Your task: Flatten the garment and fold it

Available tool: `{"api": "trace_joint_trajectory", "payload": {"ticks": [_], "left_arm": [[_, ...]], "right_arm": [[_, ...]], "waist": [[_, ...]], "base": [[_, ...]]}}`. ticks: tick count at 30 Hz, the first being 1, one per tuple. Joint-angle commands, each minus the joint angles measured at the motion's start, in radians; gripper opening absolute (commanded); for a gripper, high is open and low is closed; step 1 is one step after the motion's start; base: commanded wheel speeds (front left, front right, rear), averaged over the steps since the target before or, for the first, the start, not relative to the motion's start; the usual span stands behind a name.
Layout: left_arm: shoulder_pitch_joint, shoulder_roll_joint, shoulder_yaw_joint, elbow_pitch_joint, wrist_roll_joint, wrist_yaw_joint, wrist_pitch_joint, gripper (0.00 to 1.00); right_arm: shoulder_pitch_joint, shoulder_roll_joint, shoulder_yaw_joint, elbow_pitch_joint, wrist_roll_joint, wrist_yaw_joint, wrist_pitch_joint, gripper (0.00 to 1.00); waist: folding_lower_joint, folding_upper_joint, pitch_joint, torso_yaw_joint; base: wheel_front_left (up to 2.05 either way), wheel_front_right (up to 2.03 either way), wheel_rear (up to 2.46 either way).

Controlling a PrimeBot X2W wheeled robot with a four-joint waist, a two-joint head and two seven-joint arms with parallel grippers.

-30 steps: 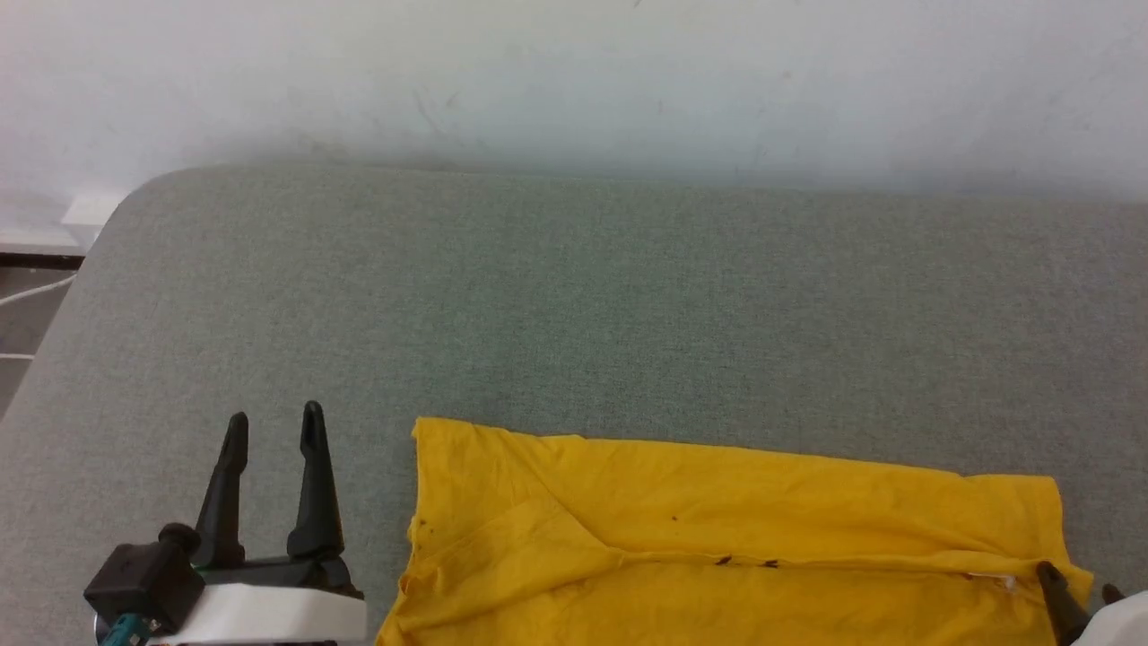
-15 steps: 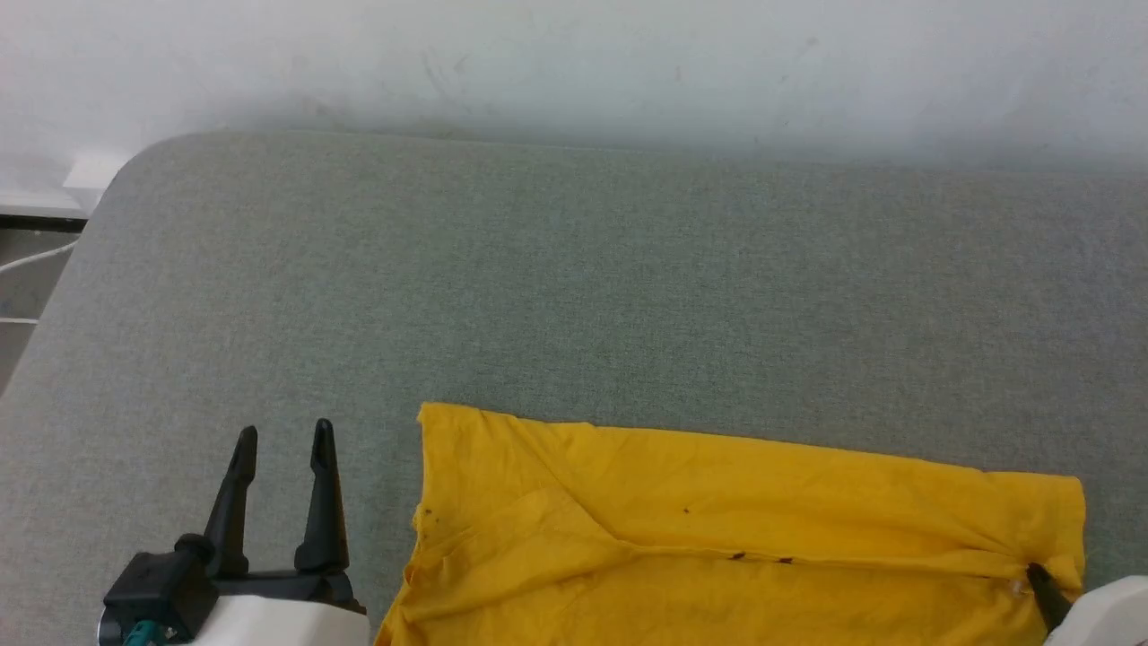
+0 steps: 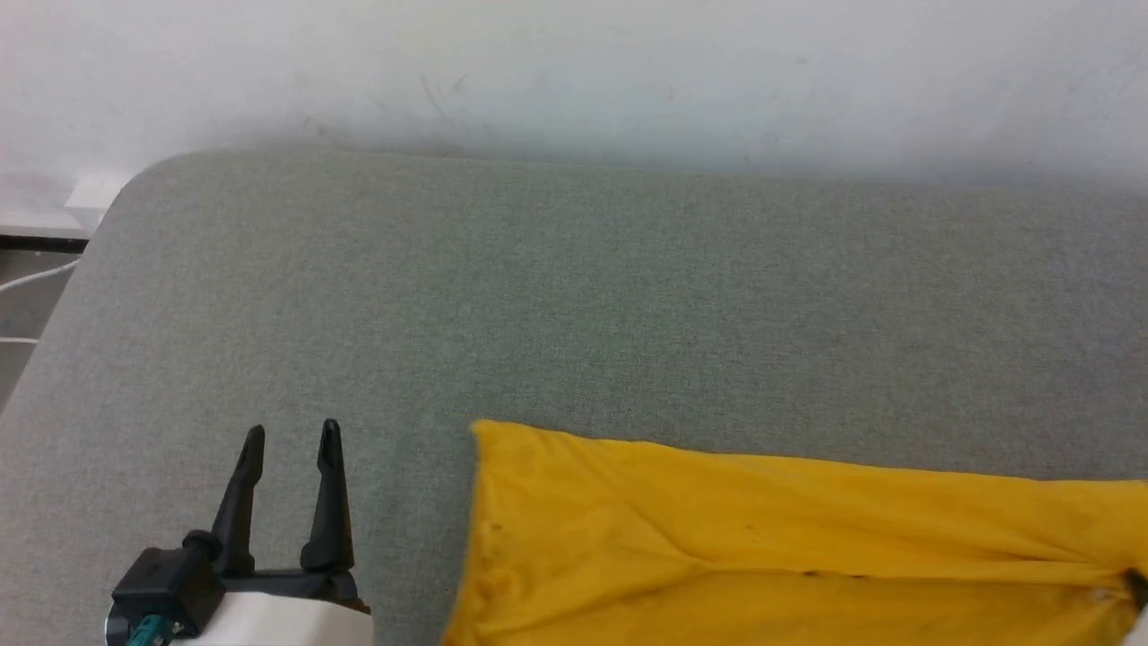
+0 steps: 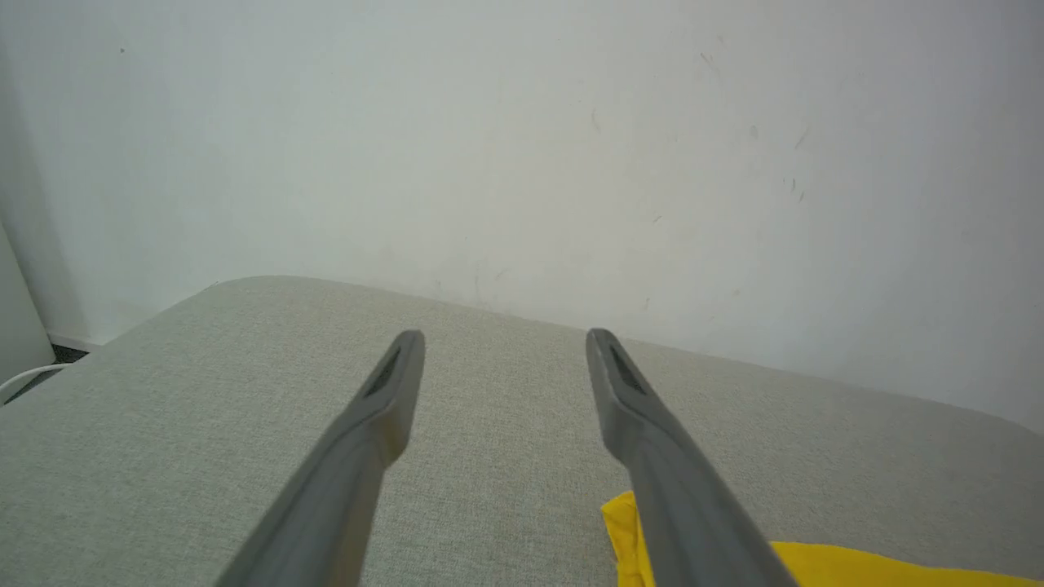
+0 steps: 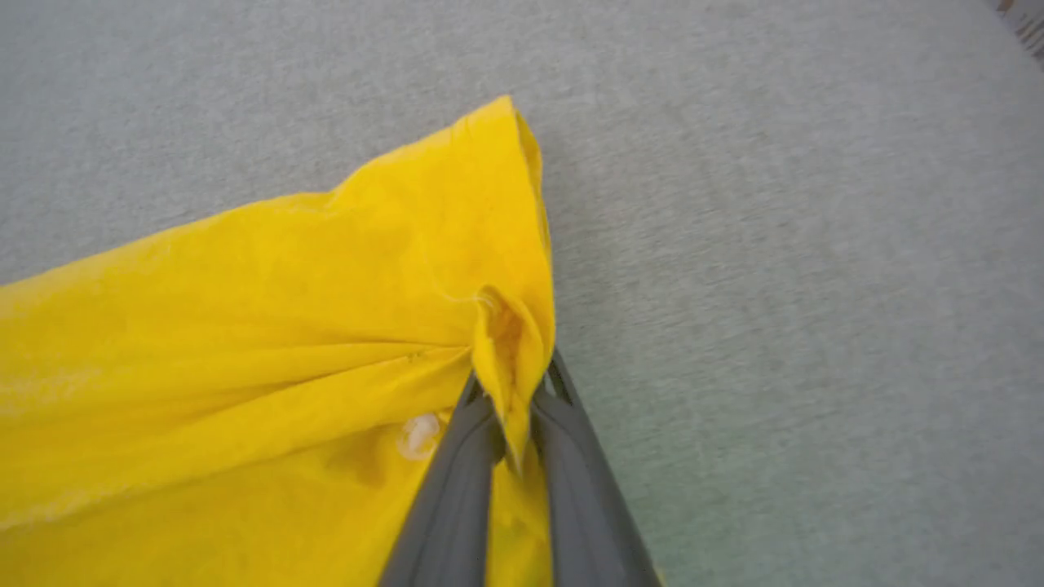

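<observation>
two dark fingers of the right gripper (image 5: 510, 391) have just clamped the yellow t-shirt (image 5: 285, 310) at its bunched edge, dragging it rightward along the grey pad (image 3: 574, 314)'s near edge. left gripper (image 3: 293, 428) waits open; flattening looks underway.

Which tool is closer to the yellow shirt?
Right. The right tool is pinched shut on an edge of the yellow shirt; the left tool stands open beside its other end, not touching it.
</observation>
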Motion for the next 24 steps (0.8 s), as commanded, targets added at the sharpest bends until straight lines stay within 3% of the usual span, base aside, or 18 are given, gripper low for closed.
{"api": "trace_joint_trajectory", "payload": {"ticks": [1, 8, 24], "left_arm": [[0.001, -0.005, -0.003, 0.005, -0.002, -0.008, -0.005, 1.00], [0.002, -0.005, -0.018, 0.017, -0.023, -0.010, -0.005, 1.00], [0.020, -0.005, -0.031, 0.038, -0.037, -0.012, -0.005, 1.00]], "right_arm": [[-0.011, -0.031, -0.031, -0.004, -0.023, -0.002, -0.007, 0.00], [-0.019, -0.073, -0.081, -0.029, -0.052, -0.002, 0.017, 0.00], [0.156, -0.074, 0.260, -0.414, 0.077, -0.002, 0.276, 0.00]], "waist": [[-0.0001, 0.0000, -0.005, -0.002], [-0.0001, 0.0000, -0.019, -0.005], [-0.0001, 0.0000, -0.084, 0.015]], "base": [[0.00, 0.00, 0.00], [0.00, 0.00, 0.00], [0.00, 0.00, 0.00]]}}
